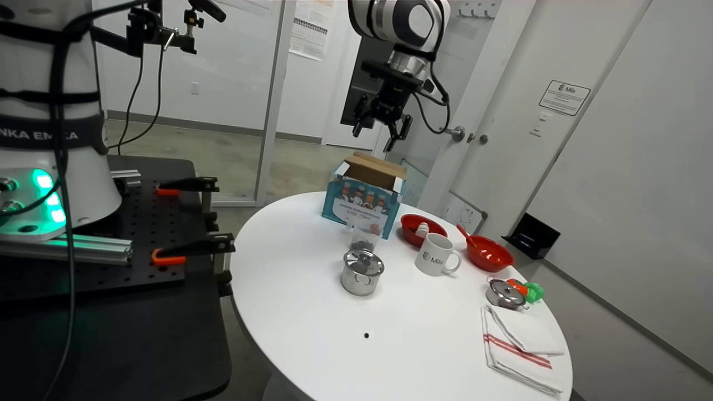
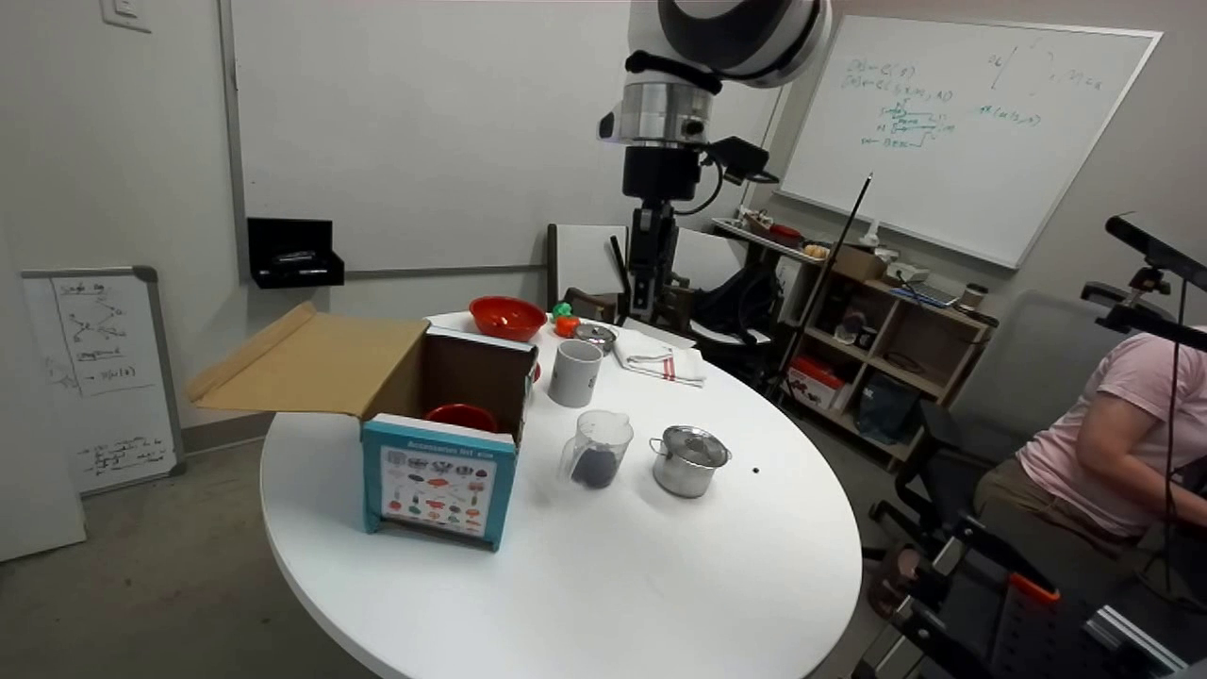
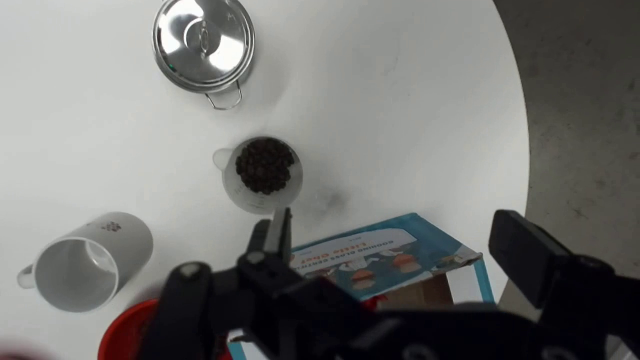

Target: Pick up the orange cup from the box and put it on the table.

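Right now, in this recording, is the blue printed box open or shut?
Open: in an exterior view, the box has its brown flap swung outward, leaving the top uncovered so its inner walls show.

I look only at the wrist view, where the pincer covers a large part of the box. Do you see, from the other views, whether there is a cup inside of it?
Observer: It seems so. In an exterior view, what I take for the orange cup shows a rounded red rim inside the box; its lower part is hidden.
Operator: Thank you. On which side is the box folded open?
Observer: The cardboard flap is folded outward on the side away from the clear measuring cup.
Operator: Understood. Do I touch the box now?
Observer: No. In both exterior views the pincer hangs apart from it, with a visible gap.
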